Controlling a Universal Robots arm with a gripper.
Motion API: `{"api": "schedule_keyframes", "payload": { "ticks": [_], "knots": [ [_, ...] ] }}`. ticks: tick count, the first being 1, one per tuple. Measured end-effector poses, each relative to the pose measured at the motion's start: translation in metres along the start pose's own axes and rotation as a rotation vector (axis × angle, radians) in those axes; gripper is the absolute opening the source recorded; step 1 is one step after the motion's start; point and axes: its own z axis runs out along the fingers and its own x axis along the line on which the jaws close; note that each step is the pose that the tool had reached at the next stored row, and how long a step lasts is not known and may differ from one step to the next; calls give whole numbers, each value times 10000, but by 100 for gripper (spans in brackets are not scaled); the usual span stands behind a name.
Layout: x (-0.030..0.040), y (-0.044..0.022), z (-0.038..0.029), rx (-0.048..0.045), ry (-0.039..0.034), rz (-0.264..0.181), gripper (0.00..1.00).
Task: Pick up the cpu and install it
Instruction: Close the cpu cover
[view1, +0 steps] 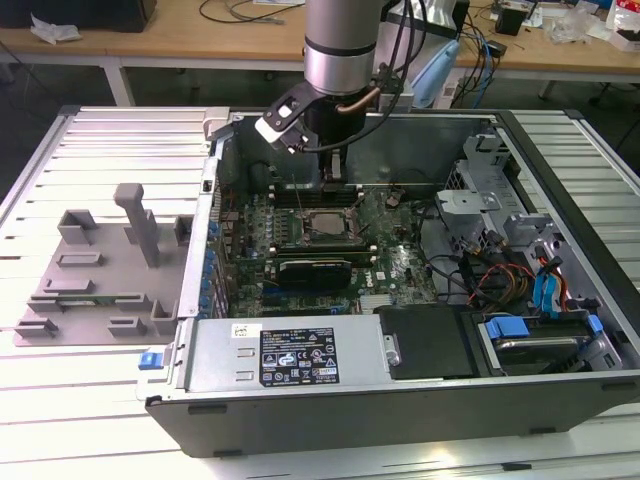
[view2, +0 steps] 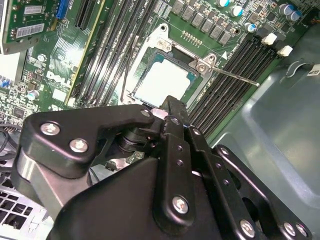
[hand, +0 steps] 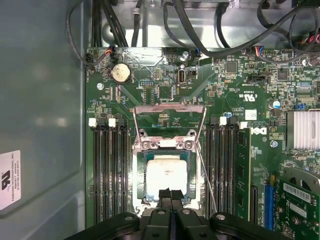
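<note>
The cpu (hand: 166, 175), a silvery-white square plate, lies flat inside the motherboard socket (hand: 141, 175); it also shows in the second wrist view (view2: 162, 82) and the exterior view (view1: 322, 226). The socket's metal load frame (hand: 170, 112) stands swung open and its thin lever rod (view2: 235, 76) sticks out sideways. My gripper (hand: 170, 194) hangs just above the cpu's edge, its two black fingers pressed together with nothing between them. In the exterior view the gripper (view1: 338, 182) reaches down into the open computer case (view1: 200, 300).
Black memory slots (hand: 107, 170) flank the socket on both sides. A green expansion card (hand: 295, 200) and a heatsink (hand: 303, 130) lie close by. Cables and a drive cage (view1: 500, 250) fill the exterior view's right of the case. A grey fixture (view1: 100, 270) sits outside the case.
</note>
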Motion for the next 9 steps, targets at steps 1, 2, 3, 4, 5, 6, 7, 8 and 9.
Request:
{"api": "schedule_keyframes", "payload": {
  "ticks": [1,2,3,4,5,6,7,8,9],
  "knots": [
    [0,0,0,0,0,0,11],
    [-1,0,-7,3,-5,-1,11],
    [0,0,-16,1,-2,0,11],
    [0,0,-32,1,-1,0,11],
    [0,0,-46,1,-1,0,11],
    [0,1,-57,0,-1,0,11],
    [0,1,-87,0,-1,0,11],
    [-1,1,-107,0,-1,0,11],
    [-1,2,-123,0,0,0,11]
  ]
}}
